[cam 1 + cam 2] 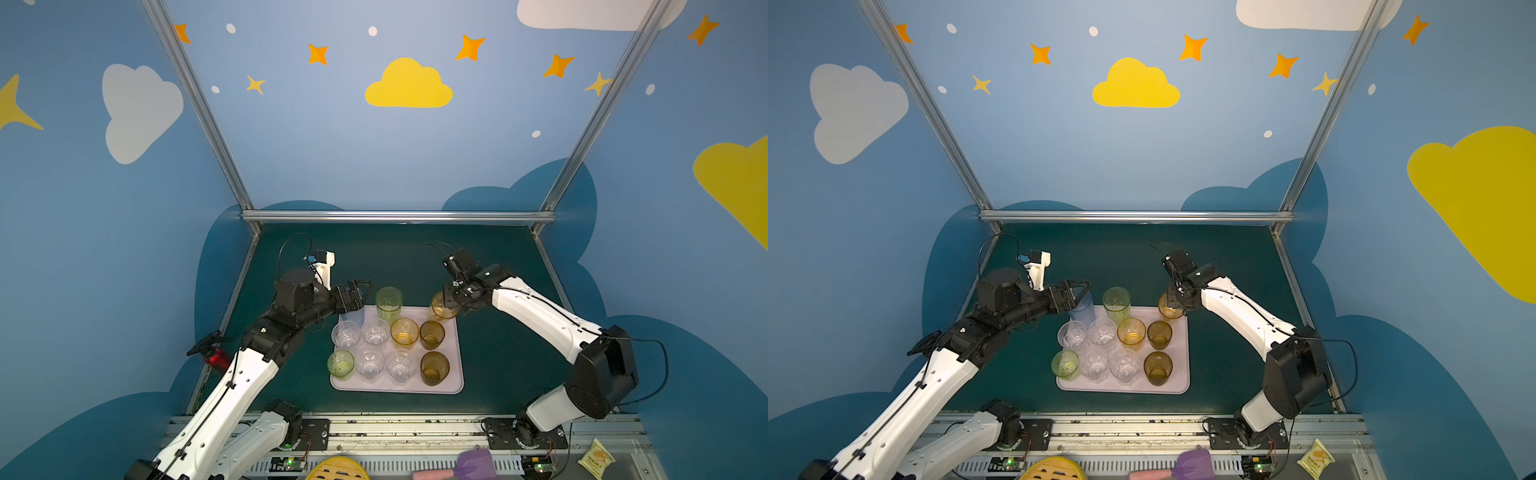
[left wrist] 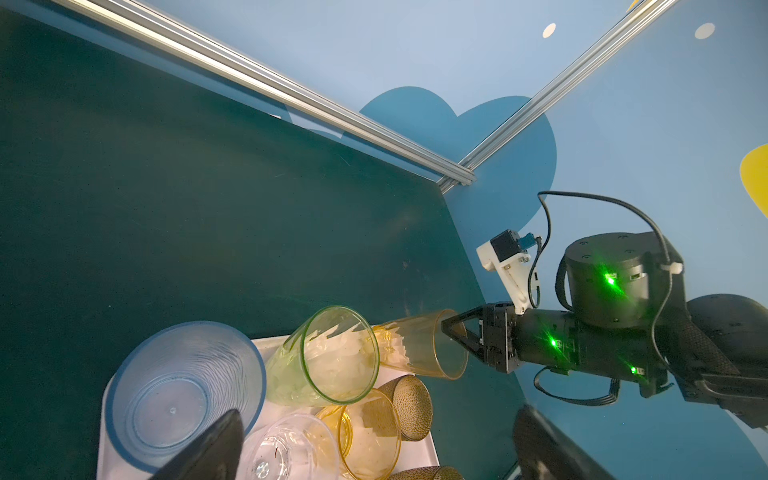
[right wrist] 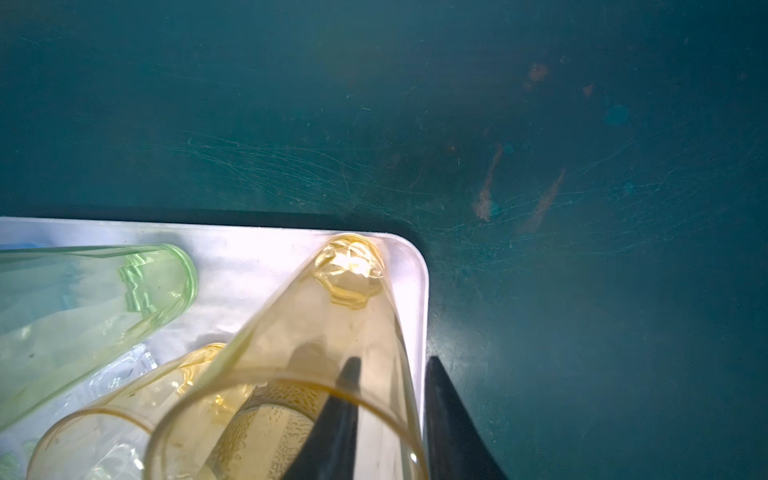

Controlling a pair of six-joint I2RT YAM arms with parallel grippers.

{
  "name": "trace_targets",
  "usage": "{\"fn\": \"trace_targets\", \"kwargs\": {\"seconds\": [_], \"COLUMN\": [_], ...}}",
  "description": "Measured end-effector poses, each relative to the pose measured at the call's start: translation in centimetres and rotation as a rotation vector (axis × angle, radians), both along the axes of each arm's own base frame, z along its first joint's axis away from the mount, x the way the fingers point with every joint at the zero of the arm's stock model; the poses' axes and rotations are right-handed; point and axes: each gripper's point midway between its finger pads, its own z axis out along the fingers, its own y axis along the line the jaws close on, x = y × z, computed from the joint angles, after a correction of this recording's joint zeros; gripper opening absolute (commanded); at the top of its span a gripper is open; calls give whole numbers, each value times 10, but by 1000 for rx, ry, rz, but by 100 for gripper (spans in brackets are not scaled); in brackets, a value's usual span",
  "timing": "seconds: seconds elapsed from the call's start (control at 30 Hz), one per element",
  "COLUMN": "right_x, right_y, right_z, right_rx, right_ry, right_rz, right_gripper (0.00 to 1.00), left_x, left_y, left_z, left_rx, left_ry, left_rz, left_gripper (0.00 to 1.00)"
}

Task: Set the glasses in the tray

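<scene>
Task all but done: every one of the glasses (image 1: 376, 332) seems set in the tray (image 1: 457, 376), the right gripper (image 3: 392, 365) standing apart astride the rim of the amber glass (image 3: 332, 332), the left gripper (image 1: 360, 291) gaping beside the blue glass (image 1: 1083, 309)

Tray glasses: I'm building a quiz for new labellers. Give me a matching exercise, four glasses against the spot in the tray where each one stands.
Glasses
1. tall amber glass
2. tall pale blue glass
3. short green glass
4. tall yellow-green glass

Spots in the tray (near means toward the arm bases)
A. near left corner
B. far right corner
C. middle of the far row
D. far left corner

Pairs: 1-B, 2-D, 3-A, 4-C
</scene>
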Motion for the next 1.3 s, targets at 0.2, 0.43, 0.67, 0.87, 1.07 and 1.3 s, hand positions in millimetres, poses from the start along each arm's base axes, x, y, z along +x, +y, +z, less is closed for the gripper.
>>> {"fn": "trace_targets", "kwargs": {"seconds": [0.2, 0.43, 0.67, 0.87, 1.07, 1.3], "right_x": [4, 6, 11, 16, 13, -4], "right_y": [1, -3, -17, -37, -86, -130], "right_z": [9, 27, 62, 92, 122, 119], "right_rx": [20, 39, 92, 127, 98, 98], "right_ry": [-37, -92, -203, -303, -458, -676], "right_rz": [-5, -10, -51, -84, -180, -254], "right_gripper": [66, 85, 85, 85, 85, 86], "left_x": [1, 5, 16, 21, 29, 35], "left_y": [2, 11, 39, 71, 114, 169], "left_z": [-1, -6, -11, -6, -25, -74], "left_rx": [6, 28, 12, 5, 203, 494], "left_ry": [-1, 14, 52, -25, -99, -104], "left_rz": [12, 68, 276, 464, 659, 876], "left_gripper": [100, 100, 100, 100, 100, 100]}}
